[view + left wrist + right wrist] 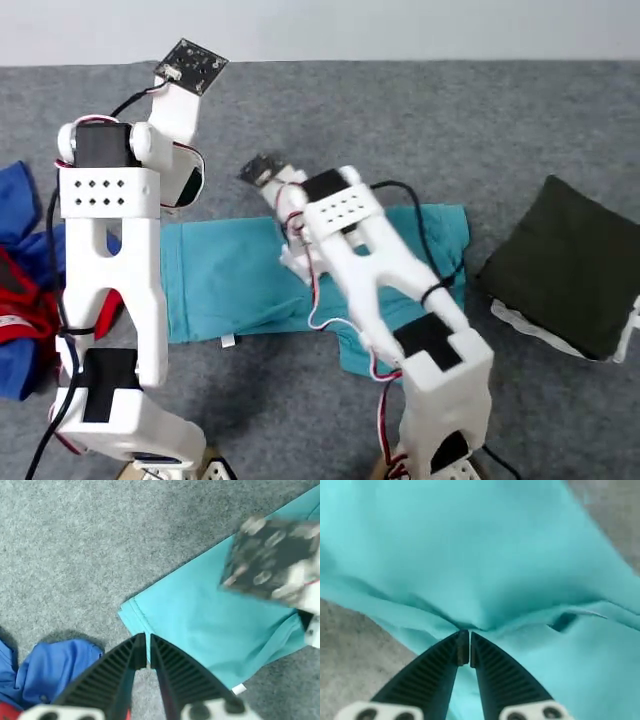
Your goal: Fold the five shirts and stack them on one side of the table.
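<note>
A teal shirt [230, 280] lies spread across the middle of the grey table. My right gripper [464, 650] is shut but empty, moving over the teal shirt [485, 555], and wrinkles run below its tips. In the high view the right gripper [292, 255] sits over the shirt's middle. My left gripper [148, 652] is shut, its tips well above the hem near a corner of the teal shirt [200, 615]; the cloth there lies flat. In the high view the left gripper [188, 188] hangs by the shirt's far left corner. A folded dark green shirt [565, 265] rests on a white one [530, 325] at the right.
A crumpled blue shirt [15, 200] and a red shirt [20, 300] lie heaped at the table's left edge; the blue shirt [50, 672] lies close beside the left gripper. The right arm's wrist [272, 560] shows blurred over the teal cloth.
</note>
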Tool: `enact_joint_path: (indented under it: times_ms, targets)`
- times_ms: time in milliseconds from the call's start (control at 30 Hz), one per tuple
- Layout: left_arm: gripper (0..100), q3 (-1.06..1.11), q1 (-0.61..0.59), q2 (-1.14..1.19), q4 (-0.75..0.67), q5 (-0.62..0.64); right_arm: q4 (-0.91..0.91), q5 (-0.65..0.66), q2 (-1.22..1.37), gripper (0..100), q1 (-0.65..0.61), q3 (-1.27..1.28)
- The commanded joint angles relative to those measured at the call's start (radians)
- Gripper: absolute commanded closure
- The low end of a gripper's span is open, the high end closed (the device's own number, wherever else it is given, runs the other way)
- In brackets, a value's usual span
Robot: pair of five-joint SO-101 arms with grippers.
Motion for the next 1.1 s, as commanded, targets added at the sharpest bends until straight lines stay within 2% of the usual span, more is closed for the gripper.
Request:
enact_joint_path:
  times_ms: [0, 100, 433, 800, 1067]
  targets:
    - [98, -0.002, -0.028, -0.044, -0.002, 0.002, -0.018, -0.011, 0.035, 98.9, -0.008, -0.055]
    - [98, -0.002, -0.051, -0.040, -0.002, 0.002, -0.007, -0.011, 0.088, 98.9, -0.007, -0.055]
    - [98, -0.002, -0.061, -0.040, -0.011, 0.000, 0.196, 0.034, 0.107, 98.9, -0.012, -0.055]
    - [98, 0.047, -0.058, -0.040, -0.043, 0.000, 0.193, 0.031, 0.119, 98.9, -0.021, -0.308]
    - [98, 0.047, -0.058, -0.040, -0.043, 0.000, 0.203, 0.018, 0.262, 98.9, -0.059, -0.322]
